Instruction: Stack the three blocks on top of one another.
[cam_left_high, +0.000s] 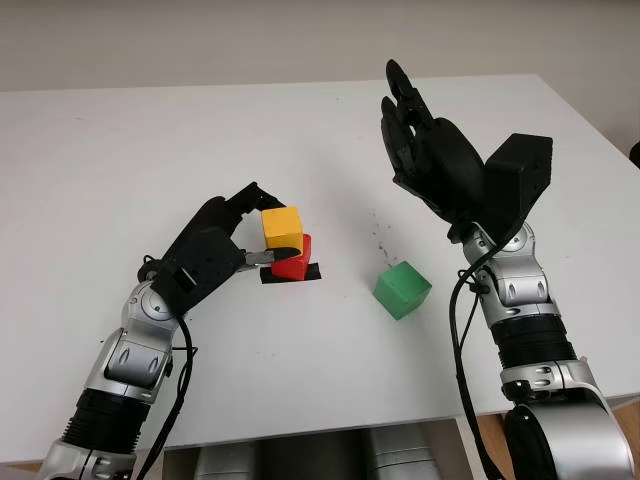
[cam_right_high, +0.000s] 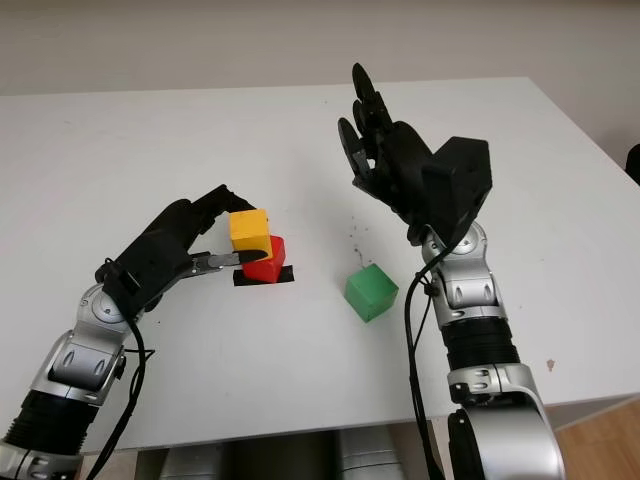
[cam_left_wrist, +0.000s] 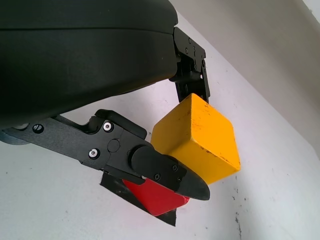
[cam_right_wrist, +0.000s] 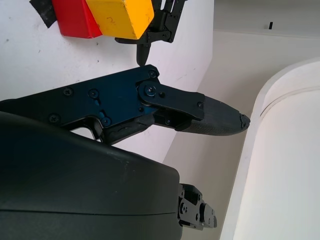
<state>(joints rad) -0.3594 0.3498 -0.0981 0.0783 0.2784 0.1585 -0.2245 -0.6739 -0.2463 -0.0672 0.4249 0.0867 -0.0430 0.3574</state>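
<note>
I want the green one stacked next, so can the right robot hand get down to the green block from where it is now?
Probably yes. The right robot hand is raised above the table, open, and the green block sits alone on bare table just below it, apart from the yellow block held by the left robot hand.

Head stereo eyes look down on the table (cam_left_high: 300, 400); both close wrist cameras share the yellow block (cam_left_wrist: 197, 137).

Left robot hand (cam_left_high: 262, 225) grips yellow block (cam_left_high: 282, 226) atop red block (cam_left_high: 294, 258); green block (cam_left_high: 402, 290) apart.
</note>
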